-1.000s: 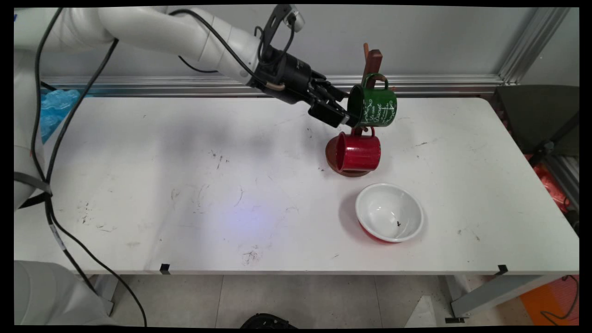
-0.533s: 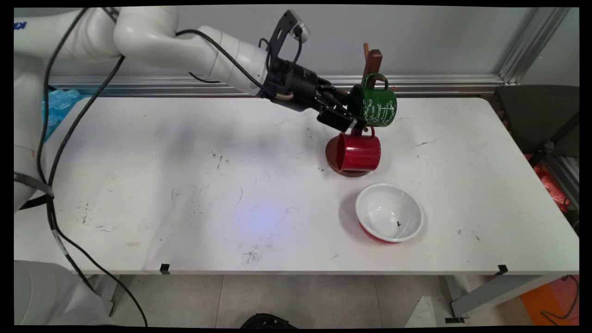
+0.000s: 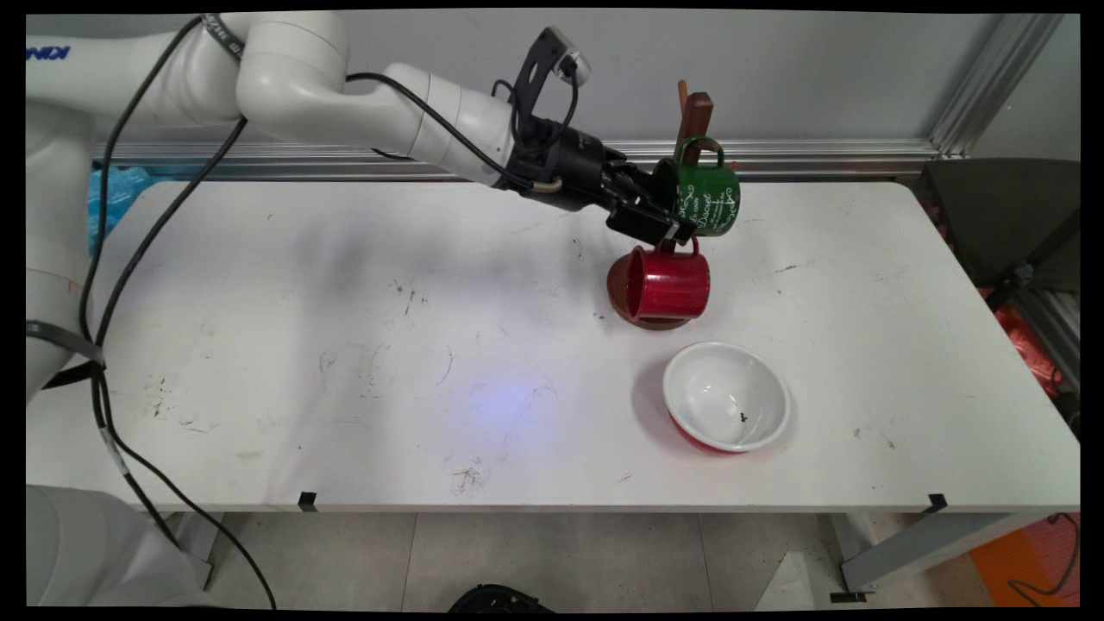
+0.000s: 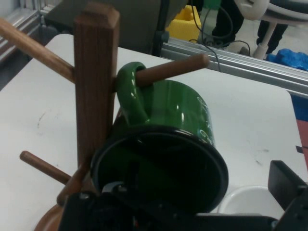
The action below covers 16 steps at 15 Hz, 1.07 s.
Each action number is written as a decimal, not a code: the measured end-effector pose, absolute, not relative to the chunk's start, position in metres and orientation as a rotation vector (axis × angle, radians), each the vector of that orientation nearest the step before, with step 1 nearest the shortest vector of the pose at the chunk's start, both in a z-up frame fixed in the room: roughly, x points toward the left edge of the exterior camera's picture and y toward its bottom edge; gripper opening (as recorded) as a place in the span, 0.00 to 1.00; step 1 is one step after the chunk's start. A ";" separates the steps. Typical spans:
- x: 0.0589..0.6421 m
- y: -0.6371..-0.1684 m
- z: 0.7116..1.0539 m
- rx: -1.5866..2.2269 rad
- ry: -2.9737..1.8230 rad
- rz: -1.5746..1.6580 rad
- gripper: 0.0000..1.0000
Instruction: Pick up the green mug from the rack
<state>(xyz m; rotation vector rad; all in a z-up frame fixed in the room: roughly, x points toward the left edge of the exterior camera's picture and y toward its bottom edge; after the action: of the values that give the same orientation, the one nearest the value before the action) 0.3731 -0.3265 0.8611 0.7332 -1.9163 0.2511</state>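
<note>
Here your gripper [image 3: 668,226] sits at the mouth of the green mug [image 3: 703,197], its black fingers spread apart: in the hand view one finger [image 4: 122,190] lies inside the dark opening and the other finger [image 4: 288,185] stands well out to the side, past the rim. Whether either finger touches the mug wall, you cannot tell from these views.

The mug is glossy dark green enamel with a thin black rim and white cursive lettering on its side. It hangs by its handle on an upper peg [image 4: 173,70] of the wooden mug tree [image 3: 693,112], tilted so its opening faces the arm and slightly downward. The peg passes through the handle loop, right beside the tree's square upright post.

Just below it, a red mug [image 3: 668,283] hangs on a lower peg of the same tree, its opening also turned toward the left of the main view; the tree's round brown base [image 3: 621,302] shows behind and under it.

Nearer to you on the white table [image 3: 345,345] stands a bowl [image 3: 726,397], white inside and red outside, apart from the tree's base.
</note>
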 end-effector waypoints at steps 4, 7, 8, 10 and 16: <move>0.369 -0.330 0.857 0.737 -1.907 0.257 1.00; 0.366 -0.332 0.855 0.739 -1.902 0.260 1.00; 0.365 -0.332 0.854 0.739 -1.903 0.260 1.00; 0.364 -0.333 0.853 0.739 -1.904 0.260 1.00; 0.361 -0.335 0.851 0.742 -1.901 0.262 0.00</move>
<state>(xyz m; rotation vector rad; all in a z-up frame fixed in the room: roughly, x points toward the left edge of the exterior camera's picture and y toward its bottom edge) 0.3608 -0.3350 0.8511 0.7418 -1.9012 0.2616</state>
